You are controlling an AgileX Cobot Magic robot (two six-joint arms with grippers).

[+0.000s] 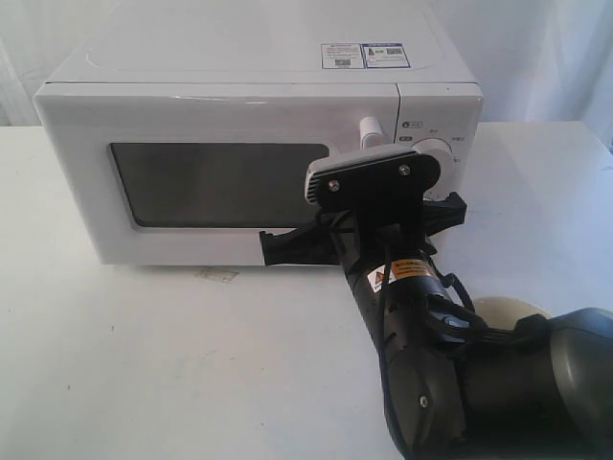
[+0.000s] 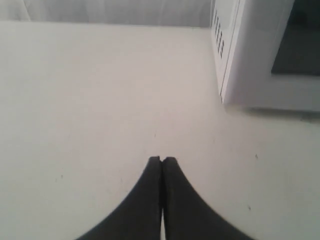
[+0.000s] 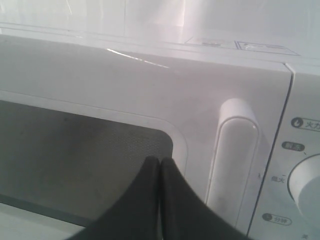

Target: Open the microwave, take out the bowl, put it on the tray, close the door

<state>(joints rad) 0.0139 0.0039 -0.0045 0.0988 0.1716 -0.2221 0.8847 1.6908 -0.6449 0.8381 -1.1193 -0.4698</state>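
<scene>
White microwave fills the upper half of the exterior view, its door shut flush. The dark window shows nothing of the inside, so I cannot tell where the bowl is. Right gripper, fingers pressed together on nothing, hangs before the window just beside the handle. Left gripper, likewise pinched closed and empty, sits over bare table near the oven's corner. A pale round rim peeks from behind the right arm, lower right.
</scene>
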